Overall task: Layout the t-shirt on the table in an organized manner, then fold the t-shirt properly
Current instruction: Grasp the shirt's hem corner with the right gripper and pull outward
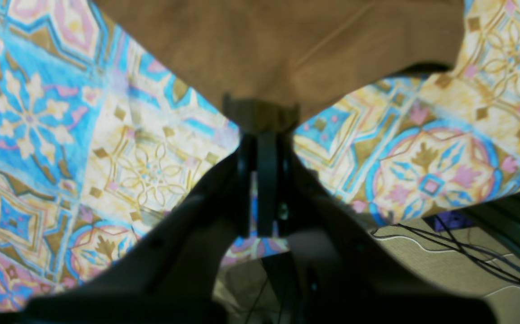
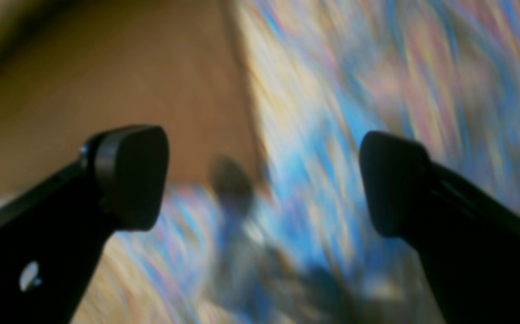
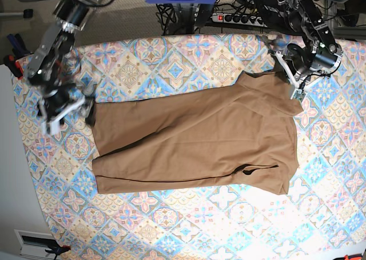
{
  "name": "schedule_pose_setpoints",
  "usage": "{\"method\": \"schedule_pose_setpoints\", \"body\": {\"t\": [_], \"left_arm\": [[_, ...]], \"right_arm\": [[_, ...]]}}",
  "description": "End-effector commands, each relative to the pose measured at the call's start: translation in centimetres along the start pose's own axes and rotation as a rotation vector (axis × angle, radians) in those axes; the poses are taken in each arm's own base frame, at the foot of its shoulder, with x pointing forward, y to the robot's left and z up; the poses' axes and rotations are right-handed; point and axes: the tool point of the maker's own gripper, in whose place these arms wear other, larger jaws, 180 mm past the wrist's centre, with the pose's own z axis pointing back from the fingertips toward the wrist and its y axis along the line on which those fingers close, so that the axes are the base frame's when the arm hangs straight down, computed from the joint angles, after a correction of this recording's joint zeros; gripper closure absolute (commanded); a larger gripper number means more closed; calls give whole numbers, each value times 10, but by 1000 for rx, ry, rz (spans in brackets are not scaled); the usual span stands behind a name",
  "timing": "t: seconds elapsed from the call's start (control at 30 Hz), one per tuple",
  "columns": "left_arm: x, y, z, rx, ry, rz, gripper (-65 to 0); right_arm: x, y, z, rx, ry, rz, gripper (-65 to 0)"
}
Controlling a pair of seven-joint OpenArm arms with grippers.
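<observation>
The tan-brown t-shirt lies spread lengthwise across the middle of the patterned table, with a small fold near its lower right edge. At the shirt's upper right end, my left gripper is shut on a bunched point of fabric. The left wrist view shows the closed gripper pinching the t-shirt above the table. My right gripper stands open just off the shirt's left end. In the blurred right wrist view this gripper holds nothing, with the t-shirt ahead on the left.
A power strip and cables lie on the floor beyond the table's left edge. The left wrist view shows more cables on the floor past the table edge. Patterned cloth shows in front of the shirt.
</observation>
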Motion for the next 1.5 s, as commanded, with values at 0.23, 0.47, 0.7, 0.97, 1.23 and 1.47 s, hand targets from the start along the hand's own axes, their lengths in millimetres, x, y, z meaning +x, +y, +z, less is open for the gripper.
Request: {"method": "schedule_pose_setpoints", "body": {"t": [0.23,0.47,0.7,0.97,1.23,1.47], "left_arm": [[8,4,5,15,-29,-8,0],[9,4,5,16,-30,-9,0],[9,4,5,15,-30,-8,0],[9,3,4,13,-32,-6,0],[10,3,4,13,-34,-6,0],[10,3,4,13,-34,-6,0]], "right_arm": [[-26,-14,-7,18,54,-43,-650],[-47,-16,-13,28,103,-86,-650],[-66,-16,-18,36,149,-122,-650],[-68,-1,-23,67,161,-115,-650],[-76,39,-34,162,200,-51,-650],[-76,43,-36,173,205,-42,-612]]}}
